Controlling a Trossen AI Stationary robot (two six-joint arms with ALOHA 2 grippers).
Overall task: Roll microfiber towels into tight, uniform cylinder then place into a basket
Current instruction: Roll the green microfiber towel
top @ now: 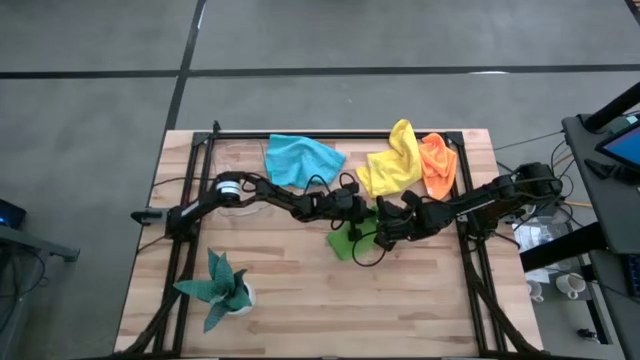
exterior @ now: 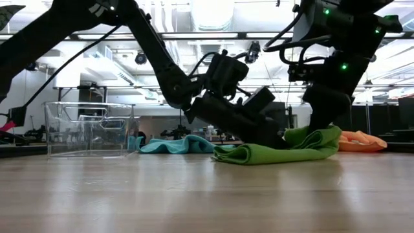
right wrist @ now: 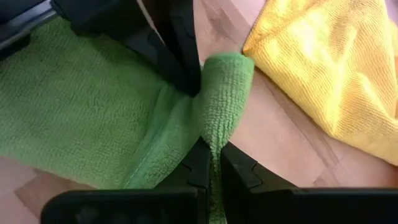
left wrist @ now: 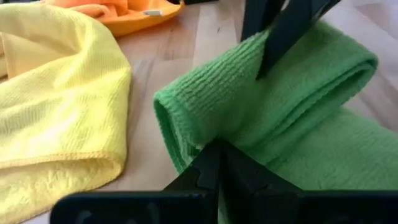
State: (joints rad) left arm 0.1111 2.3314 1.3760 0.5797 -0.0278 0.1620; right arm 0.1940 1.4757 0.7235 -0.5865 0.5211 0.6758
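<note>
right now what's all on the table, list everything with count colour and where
green towel: one, lime green, partly rolled, table middle, between both grippers
blue towel: one, bright blue, crumpled, far side of table, left of centre
yellow towel: one, yellow, crumpled, far side, right of centre
orange towel: one, orange, far right, touching the yellow one
basket: one, clear, empty as far as the low view shows, left side of table
plant: one, dark teal leaves, white pot, near left of table
black frame: one, black metal, along the table edges
table: one, light wood
left gripper: shut on the green towel's rolled edge
right gripper: shut on the green towel's fold, from the opposite side
</note>
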